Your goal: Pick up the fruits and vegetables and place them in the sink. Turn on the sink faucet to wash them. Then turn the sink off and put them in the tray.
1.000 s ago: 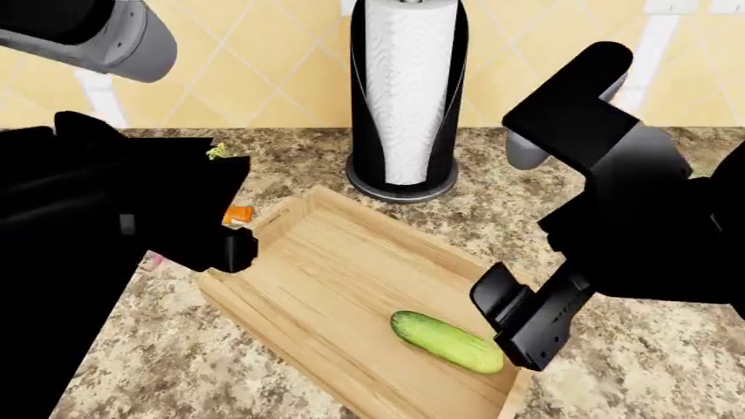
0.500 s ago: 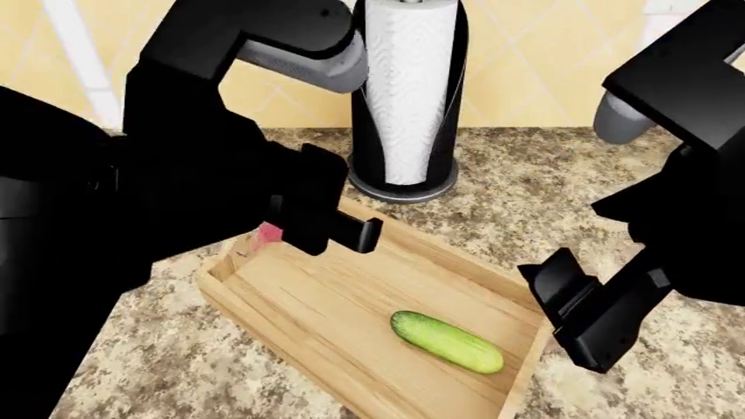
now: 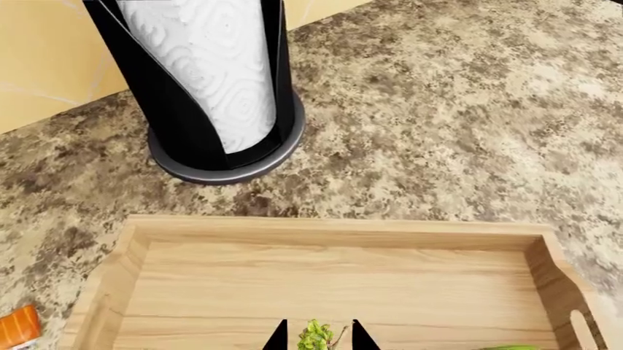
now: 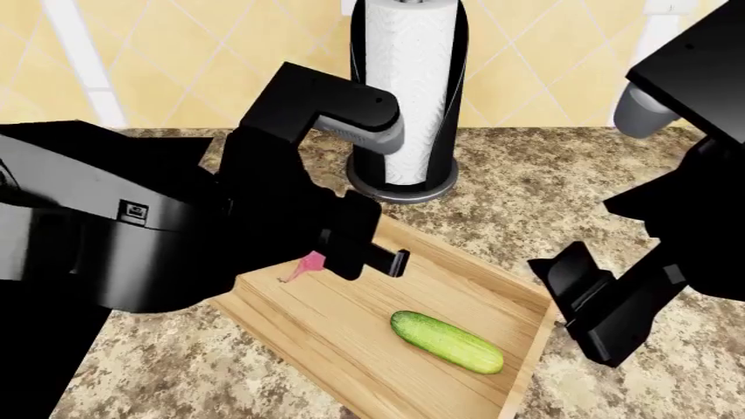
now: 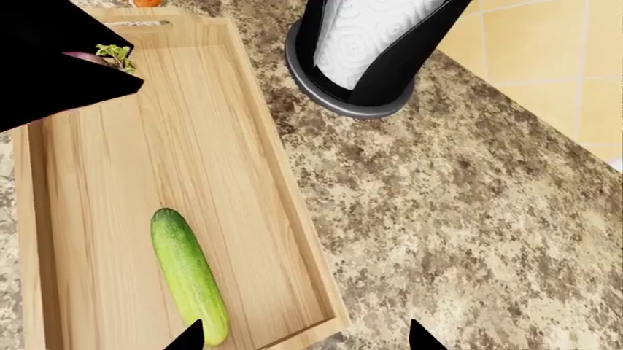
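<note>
Nearest on the tray (image 4: 349,349), the cucumber (image 4: 447,341) lies flat, already delivered. Beyond it the left gripper (image 4: 349,258) has swung in over the tray's far half, pinching the radish (image 4: 309,263); release comes next. Beside the tray, the right gripper (image 4: 596,316) hangs wide, empty.

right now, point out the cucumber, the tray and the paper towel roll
cucumber (image 4: 447,341), head view, middle of its green body
tray (image 4: 468,262), head view, far raised rim
paper towel roll (image 4: 407,87), head view, white front of the roll
</note>
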`<state>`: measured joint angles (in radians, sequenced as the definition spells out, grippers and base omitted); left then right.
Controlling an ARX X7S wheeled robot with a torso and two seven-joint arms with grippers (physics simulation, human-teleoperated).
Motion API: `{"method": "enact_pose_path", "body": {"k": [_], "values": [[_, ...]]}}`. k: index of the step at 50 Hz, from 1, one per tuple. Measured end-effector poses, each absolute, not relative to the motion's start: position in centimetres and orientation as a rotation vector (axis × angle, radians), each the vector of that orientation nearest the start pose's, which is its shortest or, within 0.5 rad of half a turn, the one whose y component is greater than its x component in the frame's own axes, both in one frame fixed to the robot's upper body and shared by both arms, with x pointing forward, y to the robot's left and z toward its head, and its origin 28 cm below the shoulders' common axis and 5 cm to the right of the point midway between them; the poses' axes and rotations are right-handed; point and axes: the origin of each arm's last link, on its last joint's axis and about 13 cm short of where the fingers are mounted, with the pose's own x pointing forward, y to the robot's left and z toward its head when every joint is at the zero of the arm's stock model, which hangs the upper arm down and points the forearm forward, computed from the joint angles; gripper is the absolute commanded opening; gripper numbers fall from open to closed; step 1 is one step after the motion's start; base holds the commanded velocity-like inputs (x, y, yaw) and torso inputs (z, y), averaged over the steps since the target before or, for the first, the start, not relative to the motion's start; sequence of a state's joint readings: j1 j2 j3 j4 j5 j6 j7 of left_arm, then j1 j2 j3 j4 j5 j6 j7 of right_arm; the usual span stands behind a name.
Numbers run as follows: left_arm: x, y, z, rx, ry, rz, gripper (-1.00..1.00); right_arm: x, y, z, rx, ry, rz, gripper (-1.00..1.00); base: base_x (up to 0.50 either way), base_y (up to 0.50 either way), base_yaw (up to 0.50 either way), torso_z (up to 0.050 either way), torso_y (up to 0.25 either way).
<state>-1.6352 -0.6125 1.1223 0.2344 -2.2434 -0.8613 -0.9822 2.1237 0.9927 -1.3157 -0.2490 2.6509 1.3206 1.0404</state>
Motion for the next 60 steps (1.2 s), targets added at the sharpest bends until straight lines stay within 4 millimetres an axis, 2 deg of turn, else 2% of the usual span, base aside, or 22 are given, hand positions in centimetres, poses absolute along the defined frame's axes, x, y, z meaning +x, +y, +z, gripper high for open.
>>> {"method": "enact_pose_path", "body": {"k": [27, 60], "values": [[26.3, 15.6, 28.3, 0.155, 0.620, -0.552, -1.00, 16.4, -15.5, 37.6, -0.460, 0.636, 0.426, 1.00, 0.00, 0.00, 0.00, 0.000, 0.000], [28.6, 14.8, 25.2, 0.154, 0.674, -0.512, -1.00, 16.4, -15.8, 37.4, -0.456, 0.635, 0.418, 1.00, 0.00, 0.00, 0.00, 0.000, 0.000]]}}
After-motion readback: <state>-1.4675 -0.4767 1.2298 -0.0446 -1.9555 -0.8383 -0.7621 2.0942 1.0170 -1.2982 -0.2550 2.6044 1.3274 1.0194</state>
